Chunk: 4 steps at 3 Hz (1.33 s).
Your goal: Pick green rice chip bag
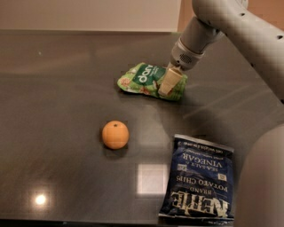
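The green rice chip bag (144, 80) lies flat on the dark table (57, 88), right of centre towards the back. It is light green with a dark green patch bearing white letters. My gripper (169, 85) comes down from the upper right on the grey arm (230, 26) and sits on the bag's right end, touching it and covering part of it. The bag rests on the table.
An orange (115, 135) sits in front of the bag, to the left. A dark blue potato chip bag (199, 182) lies at the front right. A grey part of the robot (262, 181) fills the lower right corner. A wall (88, 13) runs behind the table.
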{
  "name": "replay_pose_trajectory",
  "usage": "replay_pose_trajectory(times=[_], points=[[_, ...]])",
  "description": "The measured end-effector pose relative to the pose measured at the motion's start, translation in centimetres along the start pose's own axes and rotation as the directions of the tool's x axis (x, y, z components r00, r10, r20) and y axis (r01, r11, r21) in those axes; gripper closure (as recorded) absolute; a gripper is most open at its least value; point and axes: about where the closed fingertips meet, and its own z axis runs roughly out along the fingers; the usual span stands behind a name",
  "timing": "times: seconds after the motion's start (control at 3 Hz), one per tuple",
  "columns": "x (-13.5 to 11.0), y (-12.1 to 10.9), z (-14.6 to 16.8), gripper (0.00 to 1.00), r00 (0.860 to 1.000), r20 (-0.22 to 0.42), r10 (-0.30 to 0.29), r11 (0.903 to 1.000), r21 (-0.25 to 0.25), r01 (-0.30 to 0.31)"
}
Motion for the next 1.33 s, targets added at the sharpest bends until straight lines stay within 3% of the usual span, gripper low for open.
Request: replay_pose_trajectory(times=[0.33,0.67,1.33], points=[[-0.7,0.3,-1.8,0.88,1.0,0.017,-0.023,0.9997,0.004,0.023],[-1.2,0.4,-5.0,1.0,0.999,0.032,-0.042,0.999,0.016,0.041],[-2.2,1.0,-15.6,1.0,0.99,0.109,-0.091,0.9916,0.101,0.08]])
